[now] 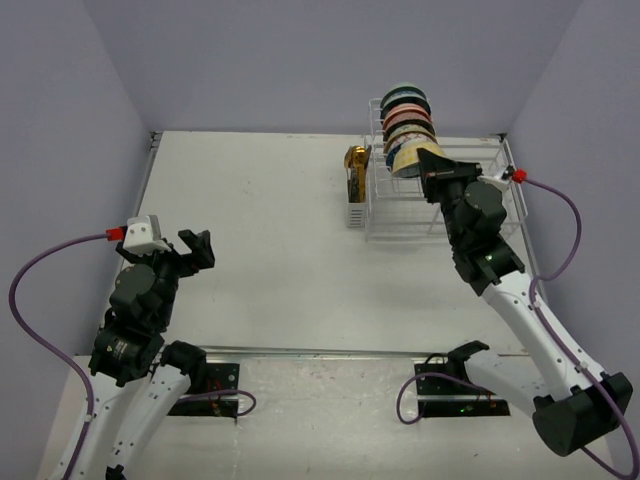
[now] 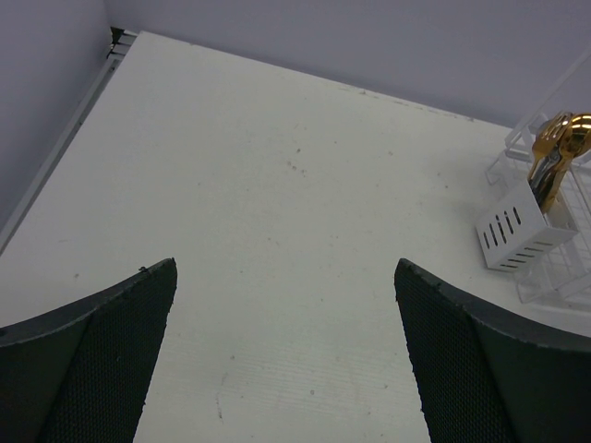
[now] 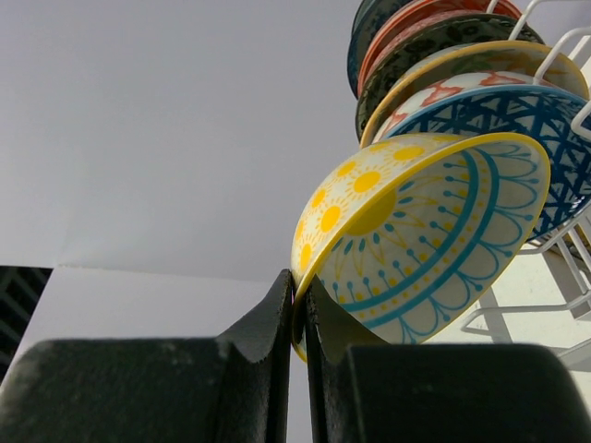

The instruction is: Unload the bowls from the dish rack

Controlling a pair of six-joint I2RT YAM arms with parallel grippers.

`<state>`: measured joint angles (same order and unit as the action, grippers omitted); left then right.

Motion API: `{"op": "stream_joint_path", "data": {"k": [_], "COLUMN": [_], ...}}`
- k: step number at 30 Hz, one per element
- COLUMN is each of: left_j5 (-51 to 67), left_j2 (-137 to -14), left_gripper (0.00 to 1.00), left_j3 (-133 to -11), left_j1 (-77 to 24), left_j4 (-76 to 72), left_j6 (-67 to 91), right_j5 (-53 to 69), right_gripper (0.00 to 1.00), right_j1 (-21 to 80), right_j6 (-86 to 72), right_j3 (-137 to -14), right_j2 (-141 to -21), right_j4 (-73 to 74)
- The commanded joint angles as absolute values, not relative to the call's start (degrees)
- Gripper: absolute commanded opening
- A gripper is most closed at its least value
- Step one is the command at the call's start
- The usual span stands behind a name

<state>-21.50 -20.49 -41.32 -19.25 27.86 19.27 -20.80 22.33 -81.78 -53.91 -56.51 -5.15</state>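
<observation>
**One bowl pinched at the near end of the dish rack**

One arm waits far to the left of the dish rack. Its left gripper hangs above the bare white table with the jaws spread wide and nothing between them. Just left of the dish rack, and touching its side, a white slotted holder carries a gold utensil. In the upright slots of the rack several bowls stand on edge in one close row. The nearest bowl has yellow sun dots outside, teal petals inside and a yellow rim. It leans in front of a blue lattice bowl. The right gripper reaches to the near end of the row, and its fingers are pressed narrow on the lower rim of this bowl. I cannot tell whether the bowl rests in its slot.
</observation>
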Motion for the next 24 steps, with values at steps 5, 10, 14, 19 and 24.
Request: {"op": "stream_joint_path", "data": {"k": [5,10,14,19,24], "left_j5": [-20.9,-21.1,-21.0,-20.7,-20.2], "left_j2": [-20.5,-20.6,-20.5,-20.6,-21.1], "left_gripper": [1.0,1.0,1.0,1.0,1.0], "left_j3": [-40.5,-40.6,-40.6,-40.7,-41.0], "left_j1": [-18.8,-18.8,-18.8,-18.8,-18.8], "left_j4": [25.8,25.8,25.8,25.8,25.7], "left_j6": [17.9,17.9,17.9,17.9,18.1], "right_j5": [-19.0,-16.6,-15.1,-11.6,1.3], "right_gripper": [0.0,0.0,0.0,0.0,0.0], "right_j1": [22.1,22.0,22.1,22.0,22.1], "right_j6": [-80.9,-78.5,-75.9,-70.9,-57.9], "right_j3": [-54.8,-55.7,-56.4,-58.2,-64.8], "right_j2": [-52.6,-51.4,-50.6,-50.5,-52.8], "right_j4": [-9.7,-8.2,-6.9,-6.2,-3.1]}}
